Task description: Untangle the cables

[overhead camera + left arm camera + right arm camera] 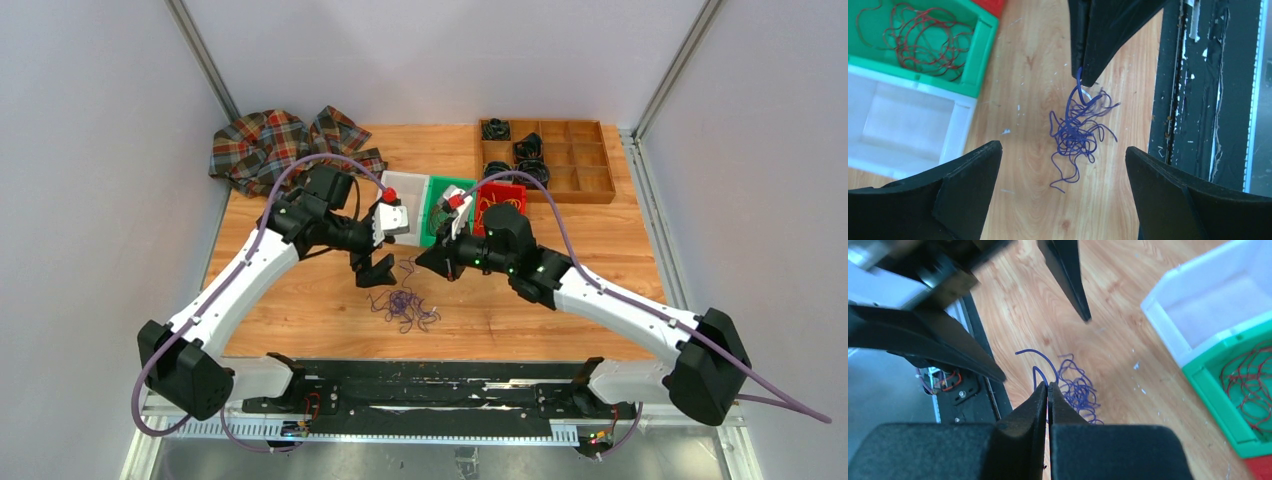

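A small tangle of purple cable [404, 304] lies on the wooden table between the two grippers. My right gripper [430, 263] is shut on one strand of it; in the right wrist view the strand loops out from the pinched tips [1048, 385], with the tangle [1079, 391] just beyond. My left gripper [376, 272] is wide open and empty, hovering above the tangle [1075, 131], which sits between and ahead of its fingers [973, 175]. The right gripper's tips [1083, 79] show in the left wrist view, holding the strand above the table.
A green bin [979, 60] holding red wires and a white bin [960, 125] stand behind the tangle. A red bin [503, 200] sits to their right. A wooden tray [590, 185] with black coiled cords is at the back right. A plaid cloth [270, 145] lies at the back left.
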Controlling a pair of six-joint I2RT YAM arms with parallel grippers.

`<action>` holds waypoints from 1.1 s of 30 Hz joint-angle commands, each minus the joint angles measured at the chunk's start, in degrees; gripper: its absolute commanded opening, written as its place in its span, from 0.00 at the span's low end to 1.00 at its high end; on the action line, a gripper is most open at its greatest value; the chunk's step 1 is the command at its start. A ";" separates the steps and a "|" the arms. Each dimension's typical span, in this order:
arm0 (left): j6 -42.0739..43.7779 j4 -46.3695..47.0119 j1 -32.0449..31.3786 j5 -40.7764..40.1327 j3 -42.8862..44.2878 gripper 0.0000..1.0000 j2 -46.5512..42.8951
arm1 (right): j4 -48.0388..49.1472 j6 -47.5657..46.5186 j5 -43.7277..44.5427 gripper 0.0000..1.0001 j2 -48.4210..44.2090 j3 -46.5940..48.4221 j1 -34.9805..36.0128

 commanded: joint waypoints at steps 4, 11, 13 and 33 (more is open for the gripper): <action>7.47 0.00 -1.45 2.51 -2.05 0.97 4.86 | -1.62 0.35 -3.56 0.01 -3.47 2.61 0.56; 6.27 1.33 -1.45 11.87 -0.64 0.90 5.26 | 1.49 3.35 -5.01 0.01 -5.38 2.06 0.56; 5.43 1.28 -1.45 12.40 -0.16 0.79 5.06 | 2.29 3.98 -4.90 0.00 -5.85 1.97 0.58; -8.00 -3.13 -1.45 4.09 12.08 0.01 -1.06 | 5.32 3.48 5.12 0.63 -12.18 -5.99 0.66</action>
